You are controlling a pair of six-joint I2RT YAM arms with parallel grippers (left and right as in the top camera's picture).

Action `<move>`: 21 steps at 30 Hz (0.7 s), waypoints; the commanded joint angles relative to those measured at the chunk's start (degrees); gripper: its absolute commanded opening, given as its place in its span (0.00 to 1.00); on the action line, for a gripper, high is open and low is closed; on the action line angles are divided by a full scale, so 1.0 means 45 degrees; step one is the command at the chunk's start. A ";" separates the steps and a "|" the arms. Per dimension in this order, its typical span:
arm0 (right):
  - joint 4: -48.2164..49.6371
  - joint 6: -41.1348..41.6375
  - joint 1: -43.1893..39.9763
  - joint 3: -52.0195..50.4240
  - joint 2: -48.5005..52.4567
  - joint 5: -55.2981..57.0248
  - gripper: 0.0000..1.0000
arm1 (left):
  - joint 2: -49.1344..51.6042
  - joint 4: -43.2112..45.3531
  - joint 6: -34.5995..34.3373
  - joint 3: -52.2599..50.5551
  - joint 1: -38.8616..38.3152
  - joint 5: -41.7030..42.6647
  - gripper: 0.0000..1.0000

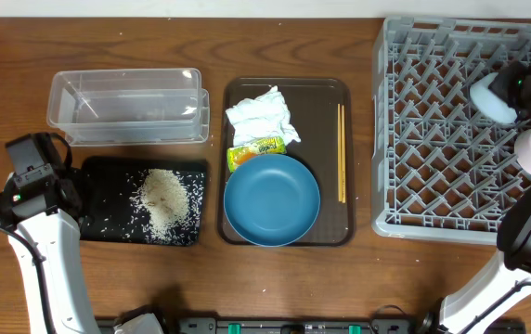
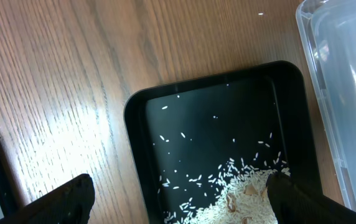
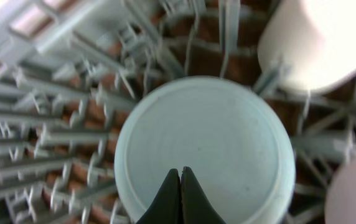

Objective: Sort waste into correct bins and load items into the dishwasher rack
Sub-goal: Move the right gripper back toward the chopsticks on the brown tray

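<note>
- Clear plastic tub [image 1: 126, 76]: at the table's rear left, long side just short of the black tray in front of it.
- Black tray [image 1: 108, 186]: front left. It holds the rice grains [image 1: 163, 199], heaped towards its right half with stray grains scattered around.
- Left gripper [image 2: 181, 205]: jaws wide apart and holding nothing. It is above the black tray, with the edge of the rice heap in view between the fingers.
- Brown serving tray [image 1: 326, 139]: centre of the table.
- Paper tissue [image 1: 262, 119]: crumpled, at the rear of the serving tray.
- Snack wrapper [image 1: 254, 150]: green and yellow, between the tissue and the dark-blue bowl, touching both.
- Dark-blue bowl [image 1: 272, 199]: upright, filling the serving tray's front half.
- Chopsticks [image 1: 342, 153]: lying along the serving tray's right edge.
- Dishwasher rack [image 1: 433, 139]: grey, at the right of the table.
- Light-blue bowl [image 3: 203, 155]: upturned on the rack pegs.
- Right gripper [image 3: 180, 186]: jaws together, gripping nothing, tips over the light-blue bowl's base. Contact cannot be told.
- Pale round item [image 3: 327, 37]: in the rack just beside the light-blue bowl. Cup or pink bowl cannot be told.
</note>
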 commanded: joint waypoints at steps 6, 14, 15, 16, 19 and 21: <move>-0.1132 0.0087 0.0107 0.0005 -0.1899 -0.0112 0.01 | -0.0015 0.0005 -0.0121 0.0219 0.0063 -0.0073 0.91; -0.0544 0.0083 0.0107 0.0005 -0.3468 -0.7305 0.11 | -0.0015 0.0010 -0.0121 0.0219 0.0063 -0.0073 0.91; -0.0243 0.0083 0.0107 0.0005 -0.3662 -0.8879 0.38 | -0.0015 0.0005 -0.0121 0.0219 0.0063 -0.0073 0.91; 0.0107 0.0083 0.0112 0.0005 -0.3789 -1.0006 0.48 | -0.0015 0.0005 -0.0121 0.0219 0.0063 -0.0073 0.91; 0.1603 0.0277 0.0520 0.0005 -0.3997 -1.2206 0.72 | -0.0015 0.0005 -0.0121 0.0219 0.0063 -0.0073 0.91; 0.1477 0.0219 0.1175 0.0005 -0.4007 -1.1880 0.81 | -0.0015 0.0010 -0.0121 0.0219 0.0063 -0.0073 0.91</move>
